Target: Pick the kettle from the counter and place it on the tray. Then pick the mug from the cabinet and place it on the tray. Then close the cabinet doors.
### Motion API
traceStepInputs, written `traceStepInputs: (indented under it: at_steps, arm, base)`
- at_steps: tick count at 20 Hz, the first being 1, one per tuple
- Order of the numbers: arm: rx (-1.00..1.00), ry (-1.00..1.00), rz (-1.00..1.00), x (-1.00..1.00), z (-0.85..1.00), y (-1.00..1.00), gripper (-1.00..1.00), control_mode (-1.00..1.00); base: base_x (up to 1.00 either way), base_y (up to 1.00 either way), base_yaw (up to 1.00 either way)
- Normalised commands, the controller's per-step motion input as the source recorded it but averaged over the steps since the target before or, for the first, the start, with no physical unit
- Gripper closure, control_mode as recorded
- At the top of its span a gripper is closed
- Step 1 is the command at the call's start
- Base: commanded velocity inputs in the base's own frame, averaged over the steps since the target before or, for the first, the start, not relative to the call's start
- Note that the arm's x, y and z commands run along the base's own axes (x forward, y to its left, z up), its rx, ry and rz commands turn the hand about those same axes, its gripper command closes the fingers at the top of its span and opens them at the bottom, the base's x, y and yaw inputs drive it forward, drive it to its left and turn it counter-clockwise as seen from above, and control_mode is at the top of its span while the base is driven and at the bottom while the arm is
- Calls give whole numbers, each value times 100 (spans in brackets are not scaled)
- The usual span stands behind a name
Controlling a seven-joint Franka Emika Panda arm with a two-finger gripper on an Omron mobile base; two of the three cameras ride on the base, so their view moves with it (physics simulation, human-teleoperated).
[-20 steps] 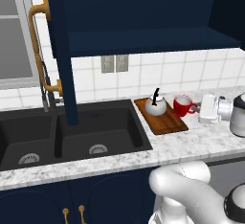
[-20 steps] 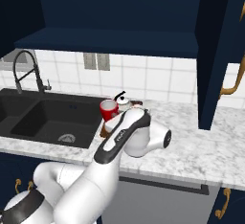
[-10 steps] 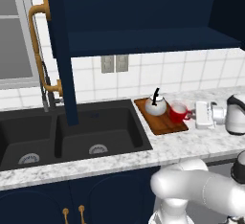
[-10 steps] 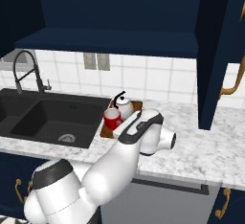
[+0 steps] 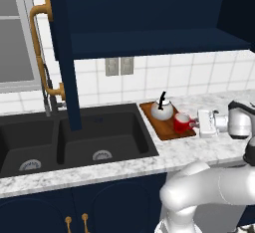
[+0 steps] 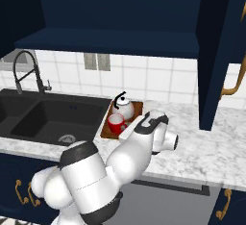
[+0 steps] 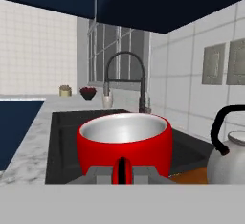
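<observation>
Risk lies chiefly in the withdrawal from the mug, which is still held above the tray close beside the kettle, at the tray's near corner. The gripper is held level just to the right of the mug, at its handle side; in the hand view the handle is seen between the two finger tips. The jaws are still pressed on it. If the hand were drawn back with the handle caught, the mug could be dragged off the raised rim or tipped; a sideways swing could knock it against the kettle, since little room is left between them.

Only the kettle's placement is judged done, so the mug's lowering and release, then the cabinet doors, are what is left. The left cabinet door stands open, edge-on over the black sink, with its long brass handle toward the window; the right cabinet door hangs open over the counter. A black spring faucet rises behind the sink near the left door's path. The arm must be lifted clear of the navy shelf before either door is reached.
</observation>
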Motion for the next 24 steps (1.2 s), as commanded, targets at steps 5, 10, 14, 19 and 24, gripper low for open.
traceStepInputs:
  at_steps: [5,10,14,19,24]
  arm:
    - [-2,1,0,34,-39,0,100,-100]
    - [-2,4,0,35,-13,0,100,-100]
    - [-7,6,-1,29,-7,0,100,-100]
    - [-8,0,0,12,-24,0,100,-100]
    - [-3,0,0,17,-20,0,100,-100]
  base:
    - [0,0,0]
    - [0,0,0]
    - [0,0,0]
    - [0,0,0]
    - [0,0,0]
